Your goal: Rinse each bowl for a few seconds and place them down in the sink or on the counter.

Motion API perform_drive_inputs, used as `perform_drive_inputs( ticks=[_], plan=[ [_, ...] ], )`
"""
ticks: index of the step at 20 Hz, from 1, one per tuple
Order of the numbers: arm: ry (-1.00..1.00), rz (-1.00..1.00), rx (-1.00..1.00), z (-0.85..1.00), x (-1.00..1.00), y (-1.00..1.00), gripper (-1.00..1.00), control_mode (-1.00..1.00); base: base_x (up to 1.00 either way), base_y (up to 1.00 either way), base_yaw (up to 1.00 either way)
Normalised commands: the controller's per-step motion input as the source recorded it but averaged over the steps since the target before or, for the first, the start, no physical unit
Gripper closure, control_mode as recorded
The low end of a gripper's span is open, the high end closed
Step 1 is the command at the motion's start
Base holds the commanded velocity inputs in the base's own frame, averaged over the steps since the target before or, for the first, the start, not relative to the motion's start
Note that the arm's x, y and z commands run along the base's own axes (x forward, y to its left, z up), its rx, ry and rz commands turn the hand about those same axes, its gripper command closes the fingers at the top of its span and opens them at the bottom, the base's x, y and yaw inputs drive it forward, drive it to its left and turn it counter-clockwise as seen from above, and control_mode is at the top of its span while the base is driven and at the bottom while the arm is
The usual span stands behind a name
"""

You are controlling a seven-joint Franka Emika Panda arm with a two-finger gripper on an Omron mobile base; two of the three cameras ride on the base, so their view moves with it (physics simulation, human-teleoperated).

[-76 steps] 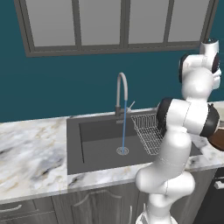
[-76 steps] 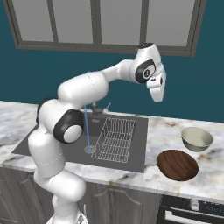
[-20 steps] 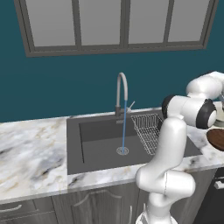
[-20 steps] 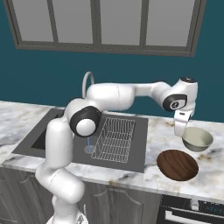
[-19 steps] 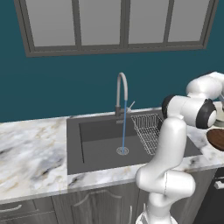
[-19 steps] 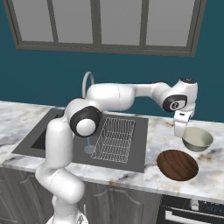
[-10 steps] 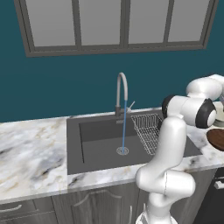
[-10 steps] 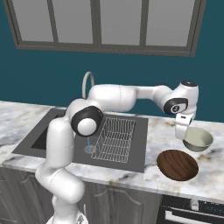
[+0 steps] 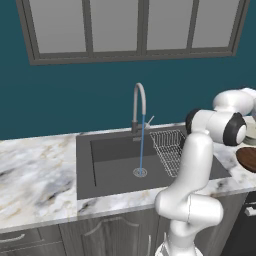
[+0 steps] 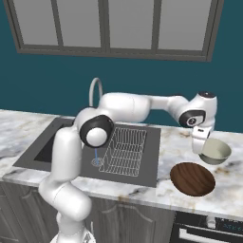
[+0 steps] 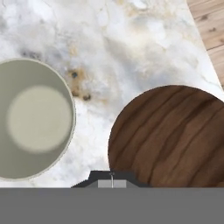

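Bowls sit side by side on the counter (image 10: 173, 142), right of the sink (image 10: 142, 171): the cream bowl (image 10: 214, 151) glossy inside, the brown bowl (image 10: 192, 178) wood-grained and nearer the front edge, a strip of marble between them. My gripper (image 10: 200, 141) hangs at the cream bowl's left rim; I cannot tell whether my fingers are spread. Over the last second I have dropped slightly lower toward it. Behind me the rack (image 10: 125, 151) sits in the sink, and the faucet (image 9: 139, 106) runs a thin stream onto the drain (image 9: 140, 172).
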Motion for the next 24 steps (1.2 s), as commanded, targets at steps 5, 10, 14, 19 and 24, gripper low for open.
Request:
perform_drive_inputs(
  ticks=[5, 10, 14, 19, 24],
  plan=[
    [0.01, 0.00, 0.01, -0.06, 0.01, -0.21, 1.00, -1.00, 0.00, 0.00, 0.00],
    [0.01, 0.01, 0.02, -0.08, 0.03, -0.06, 1.00, -1.00, 0.00, 0.00, 0.00],
    [0.00, 0.03, 0.02, -0.16, 0.06, 0.00, 1.00, -1.00, 0.00, 0.00, 0.00],
    [0.00, 0.04, 0.01, -0.14, 0.07, 0.00, 1.00, -1.00, 0.00, 0.00, 0.00],
    [0.00, 0.02, 0.00, -0.13, 0.16, -0.06, 1.00, -1.00, 0.00, 0.00, 0.00]
  ],
)
